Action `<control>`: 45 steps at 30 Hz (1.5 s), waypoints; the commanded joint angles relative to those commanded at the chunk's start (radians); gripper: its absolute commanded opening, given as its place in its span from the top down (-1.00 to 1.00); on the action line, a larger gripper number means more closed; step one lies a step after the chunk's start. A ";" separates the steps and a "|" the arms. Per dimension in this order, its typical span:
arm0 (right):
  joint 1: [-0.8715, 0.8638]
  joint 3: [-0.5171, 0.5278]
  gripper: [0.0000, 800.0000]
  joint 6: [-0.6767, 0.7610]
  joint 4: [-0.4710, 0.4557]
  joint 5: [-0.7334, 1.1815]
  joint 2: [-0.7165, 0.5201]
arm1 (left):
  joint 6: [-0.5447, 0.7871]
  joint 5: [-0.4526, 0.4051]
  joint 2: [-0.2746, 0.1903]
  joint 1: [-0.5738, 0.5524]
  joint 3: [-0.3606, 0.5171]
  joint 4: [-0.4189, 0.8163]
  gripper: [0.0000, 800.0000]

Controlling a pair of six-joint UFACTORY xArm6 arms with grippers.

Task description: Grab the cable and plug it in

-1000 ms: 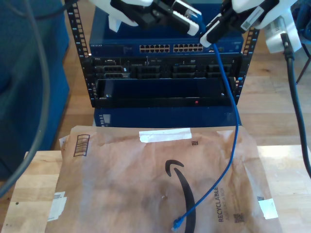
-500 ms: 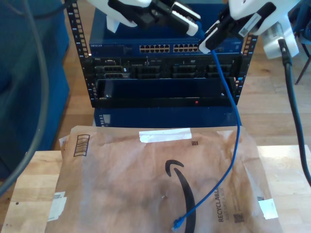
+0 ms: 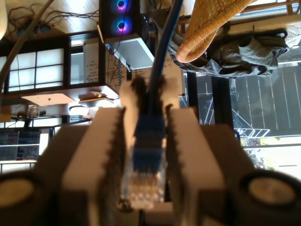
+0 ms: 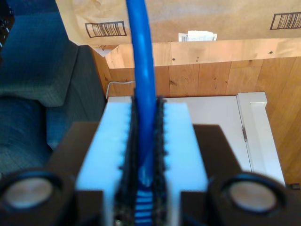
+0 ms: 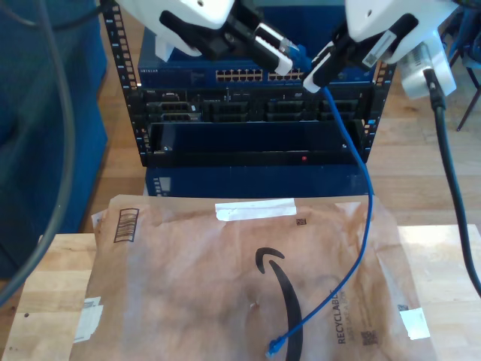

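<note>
The blue cable [image 5: 364, 218] hangs from my two grippers in front of the rack and trails down onto a brown paper mailer. Its free plug [image 5: 274, 347] lies on the mailer near the table's front edge. My first gripper [image 5: 285, 56] is shut on the cable's other plug [image 3: 148, 146], whose clear tip sits deep between the white pads [image 3: 106, 155]. This gripper is held in front of the blue switch's port row [image 5: 248, 75]. Just to the exterior view's right, my second gripper [image 5: 319, 75] is shut on the cable [image 4: 141, 56] a short way behind that plug.
A black server rack [image 5: 255, 113] stands behind the wooden table [image 5: 45, 301]. The brown mailer [image 5: 195, 286] covers most of the table. Thick grey and black arm cables [image 5: 451, 150] hang at both sides of the exterior view. A blue sofa [image 5: 45, 113] is at the exterior view's left.
Both grippers have shifted a little toward the exterior view's left and lower, nearer the switch's port row, carrying the cable with them. The free plug on the mailer has stayed put.
</note>
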 joint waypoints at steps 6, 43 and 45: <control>0.008 0.011 0.99 0.000 -0.002 0.000 0.003 | -0.002 0.012 0.000 0.002 -0.011 0.005 0.49; 0.008 0.020 0.99 0.000 0.000 0.002 0.008 | -0.002 0.002 0.002 0.000 -0.008 0.040 0.47; 0.008 0.020 0.99 0.000 0.000 0.002 0.006 | -0.002 0.003 0.002 0.000 -0.008 0.040 0.47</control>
